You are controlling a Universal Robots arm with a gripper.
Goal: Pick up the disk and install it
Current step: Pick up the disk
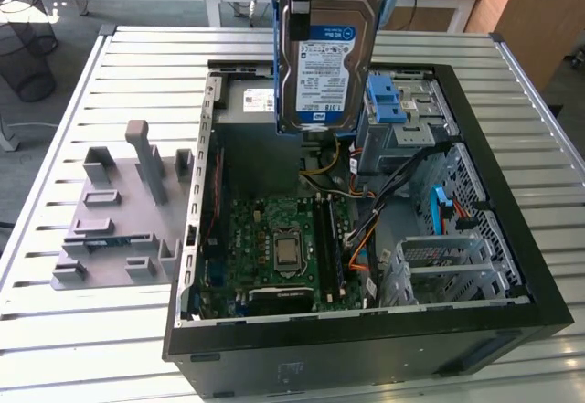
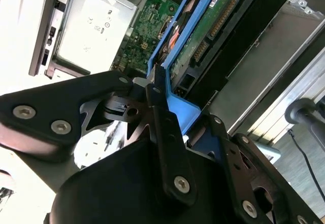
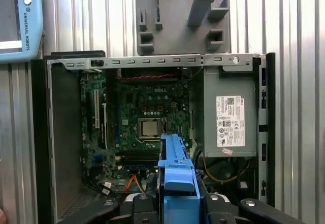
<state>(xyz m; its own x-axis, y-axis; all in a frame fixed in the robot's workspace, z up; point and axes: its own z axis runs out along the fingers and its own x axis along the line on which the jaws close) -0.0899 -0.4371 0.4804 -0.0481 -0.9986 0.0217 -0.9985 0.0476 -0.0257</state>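
Up above the far end of the open computer case (image 1: 366, 334), the disk (image 1: 324, 56) hangs upright in the air with its label facing the exterior camera. It isn't touching anything inside the box as far as I can see.

From my chair, the second wrist view shows the gripper (image 2: 175, 107) pinched onto the blue rail at the disk's top end. There's a black finger (image 2: 162, 132) on each side of the plastic, so the jaws are closed as far as the rail lets them. The drive is the only thing they've got hold of. That same view shows the drive's green circuit-board side (image 2: 203, 36).

In the exterior view the disk's lower end lines up over the grey power supply (image 1: 247, 147). The drive bay with the blue latch (image 1: 391, 101) is just to the exterior view's right of it. How high it hangs above either one, I honestly can't tell.

The first wrist view looks straight down past the blue rail (image 3: 175, 168) into the case. I can see the motherboard (image 3: 147, 107) with its bare processor (image 3: 150, 127), and the power supply beside it.

The case lies on its side on a slatted metal table (image 1: 82, 348), with its open side up. A grey fixture plate (image 1: 119, 229) sits on the table to the exterior view's left of the case, well apart from the disk.
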